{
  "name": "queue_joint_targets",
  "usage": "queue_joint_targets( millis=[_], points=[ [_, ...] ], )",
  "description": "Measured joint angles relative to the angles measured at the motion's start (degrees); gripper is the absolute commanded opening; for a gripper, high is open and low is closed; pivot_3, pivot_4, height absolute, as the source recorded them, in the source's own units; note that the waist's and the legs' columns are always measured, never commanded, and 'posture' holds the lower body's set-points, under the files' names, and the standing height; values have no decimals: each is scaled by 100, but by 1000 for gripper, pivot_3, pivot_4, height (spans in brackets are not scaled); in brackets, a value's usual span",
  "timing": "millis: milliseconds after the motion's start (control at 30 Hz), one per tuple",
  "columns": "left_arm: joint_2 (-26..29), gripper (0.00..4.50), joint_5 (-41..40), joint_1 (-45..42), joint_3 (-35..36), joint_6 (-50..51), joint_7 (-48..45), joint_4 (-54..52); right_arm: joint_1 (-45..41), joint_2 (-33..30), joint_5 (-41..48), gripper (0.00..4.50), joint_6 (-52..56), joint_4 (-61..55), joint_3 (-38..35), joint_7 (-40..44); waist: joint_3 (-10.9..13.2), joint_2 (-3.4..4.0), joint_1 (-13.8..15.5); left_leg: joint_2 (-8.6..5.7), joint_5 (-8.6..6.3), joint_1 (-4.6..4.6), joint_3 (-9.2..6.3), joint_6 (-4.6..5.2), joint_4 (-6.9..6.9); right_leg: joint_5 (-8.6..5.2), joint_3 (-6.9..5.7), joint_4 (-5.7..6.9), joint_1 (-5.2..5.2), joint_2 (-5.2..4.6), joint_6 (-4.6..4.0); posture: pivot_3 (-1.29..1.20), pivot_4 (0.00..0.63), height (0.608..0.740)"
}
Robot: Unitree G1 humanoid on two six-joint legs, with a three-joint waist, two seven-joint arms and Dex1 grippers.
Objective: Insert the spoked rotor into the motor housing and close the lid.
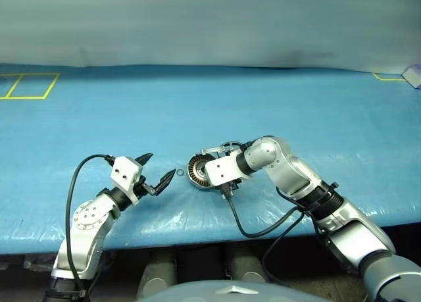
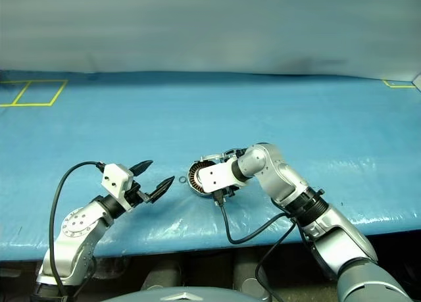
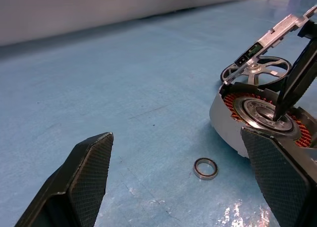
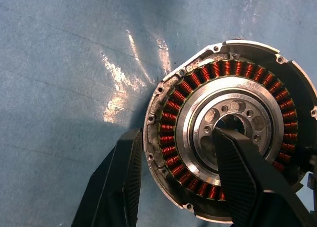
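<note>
The motor housing (image 4: 198, 101) is a grey round shell with copper-red windings around a pale hub. It lies flat on the blue table, its open face turned up. My right gripper (image 4: 176, 135) is shut on it, one finger (image 4: 240, 172) in the hub's centre hole and the other outside the rim. Just behind the housing (image 3: 223, 120) the spoked rotor (image 3: 257, 71) lies flat on the table. My left gripper (image 1: 161, 165) hovers open and empty to the left of the housing (image 1: 196, 170). The lid stands open at the housing's far edge.
A small metal ring (image 3: 205, 168) lies on the blue table cover (image 1: 210, 104) between my left gripper and the housing. Yellow tape outlines (image 1: 29, 86) mark the far left corner. The table's front edge runs just below both grippers.
</note>
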Motion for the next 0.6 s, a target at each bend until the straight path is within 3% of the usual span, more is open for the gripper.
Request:
queue_joint_targets(
  millis=[233,600],
  points=[
    [0,4500,0,141,14,0,65,-6,-23,228,105,1923,270,148,-126,-2,0,3,-4,40,0,-4,15,0,-5,0,-40,6,-64,2,-3,0,150,740],
    [-2,4500,0,90,13,0,79,-6,18,402,369,1923,747,-25,-247,97,-1,3,-4,45,-3,-8,21,-3,-15,27,-39,15,-76,10,-44,0,150,740]
  ],
)
